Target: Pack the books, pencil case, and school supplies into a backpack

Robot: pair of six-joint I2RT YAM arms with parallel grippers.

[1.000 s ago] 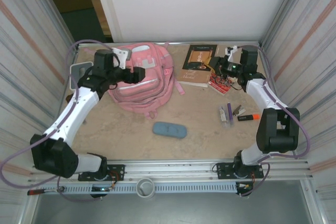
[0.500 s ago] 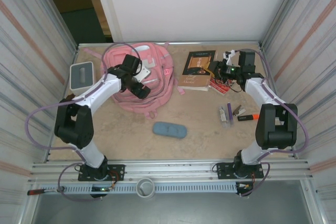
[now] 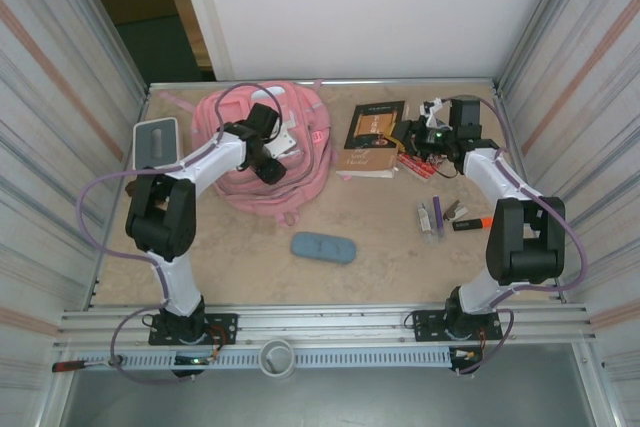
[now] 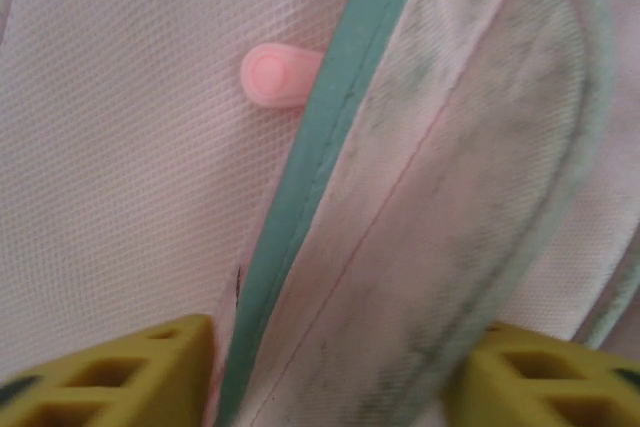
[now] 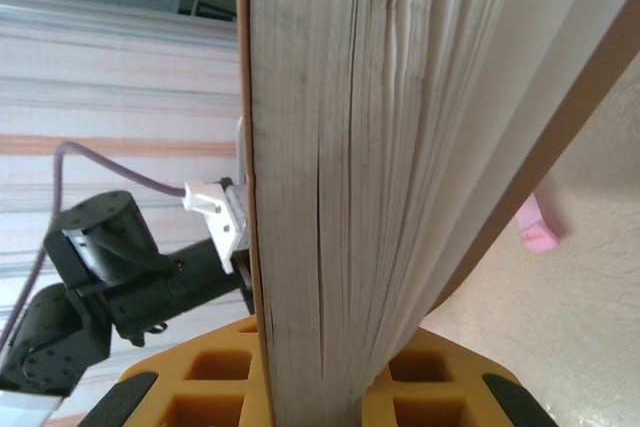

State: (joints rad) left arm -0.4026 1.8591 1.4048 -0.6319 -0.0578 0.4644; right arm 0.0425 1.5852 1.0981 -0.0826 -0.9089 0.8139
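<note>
The pink backpack (image 3: pixel 300 162) lies at the back left of the table. My left gripper (image 3: pixel 270 162) is down on its front. In the left wrist view its yellow fingers (image 4: pixel 110 372) flank a fold of backpack (image 4: pixel 420 197) fabric with teal trim, closing on it. My right gripper (image 3: pixel 408 135) is shut on the right edge of the dark brown book (image 3: pixel 370 137); the book's page edge (image 5: pixel 340 147) runs up between the gripper's (image 5: pixel 320 372) pads. The colourful book (image 3: pixel 420 163) lies beneath that gripper. The blue-grey pencil case (image 3: pixel 323 247) rests mid-table. Small school supplies (image 3: pixel 435 215) lie at the right.
A white box with a grey top (image 3: pixel 155 142) stands left of the backpack by the left wall. An orange-and-black marker (image 3: pixel 473 224) lies beside the supplies. Ribbed walls close in both sides. Bare table shows around the pencil case.
My left arm came down onto the backpack's front and its jaws narrowed onto a fold. The right gripper lowered the brown book slightly.
</note>
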